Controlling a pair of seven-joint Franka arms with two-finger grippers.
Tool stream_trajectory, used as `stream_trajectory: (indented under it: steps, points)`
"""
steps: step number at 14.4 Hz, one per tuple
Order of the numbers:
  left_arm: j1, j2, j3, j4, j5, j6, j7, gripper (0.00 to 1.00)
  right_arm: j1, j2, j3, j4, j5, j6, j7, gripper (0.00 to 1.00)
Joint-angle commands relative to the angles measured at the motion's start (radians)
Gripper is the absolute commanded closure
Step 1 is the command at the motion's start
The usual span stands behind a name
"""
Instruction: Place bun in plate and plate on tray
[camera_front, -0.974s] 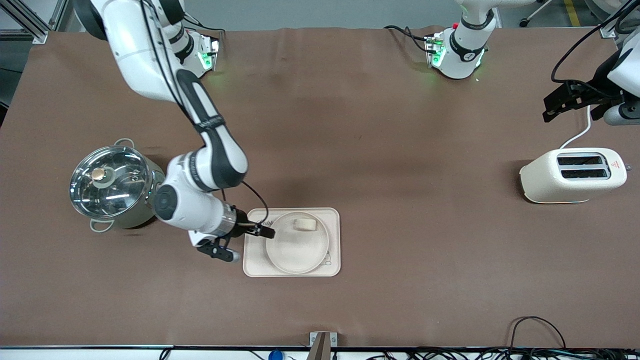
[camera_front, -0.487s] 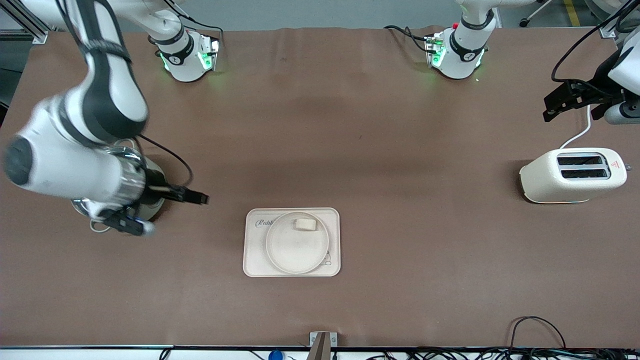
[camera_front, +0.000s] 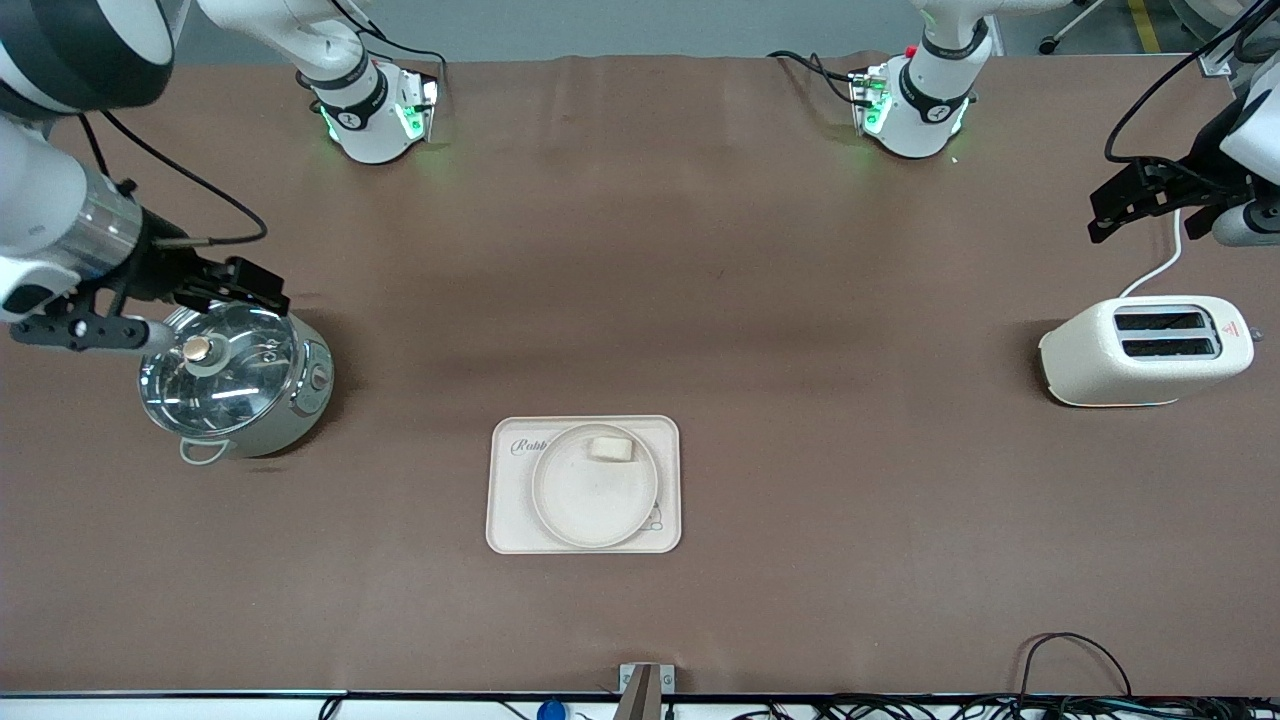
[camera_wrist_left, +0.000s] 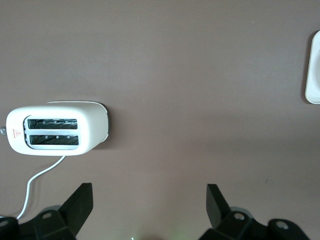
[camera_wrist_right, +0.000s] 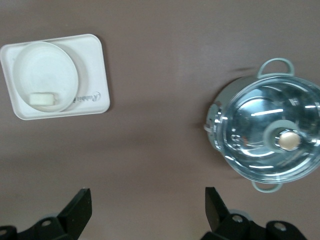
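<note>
Bun (camera_front: 610, 449) lies inside the plate (camera_front: 594, 500), near the rim farther from the front camera, and the plate sits within the tray (camera_front: 510, 530), partly covering its "Rabbit" lettering; this nesting matches the arrangement the task asks for, so the work appears complete. Right claw (camera_front: 240, 288) hangs over the lidded steel pot (camera_front: 235, 375) toward the right arm's end of the counter (camera_front: 800, 500), fingers spread wide and holding nothing, well apart from the tray. Left claw (camera_front: 1145, 195) waits above the counter's edge near the toaster (camera_front: 1145, 350), equally wide open and empty, leaving the tray unobstructed by either arm.
</note>
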Motion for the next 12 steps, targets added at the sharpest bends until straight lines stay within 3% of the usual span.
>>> stream_trajectory:
  steps: [1,3,6,8,12]
  points:
    - [0.007,-0.003,-0.005,0.016,0.003,-0.011,0.006,0.00,-0.060,-0.101,0.017,-0.054,-0.060,-0.028,-0.078,0.00]
    - [0.004,0.007,-0.004,0.040,0.003,-0.011,0.002,0.00,-0.147,-0.129,0.033,-0.054,-0.074,-0.051,-0.164,0.00]
    - [-0.004,0.007,-0.005,0.042,0.003,-0.011,0.002,0.00,-0.336,-0.205,0.164,-0.123,-0.078,-0.071,-0.246,0.00]
    - [-0.005,0.007,-0.007,0.040,0.003,-0.011,0.003,0.00,-0.344,-0.253,0.167,-0.181,-0.121,-0.051,-0.244,0.00]
    - [-0.004,0.007,-0.011,0.039,0.003,-0.034,0.003,0.00,-0.334,-0.273,0.155,-0.171,-0.126,-0.058,-0.244,0.00]
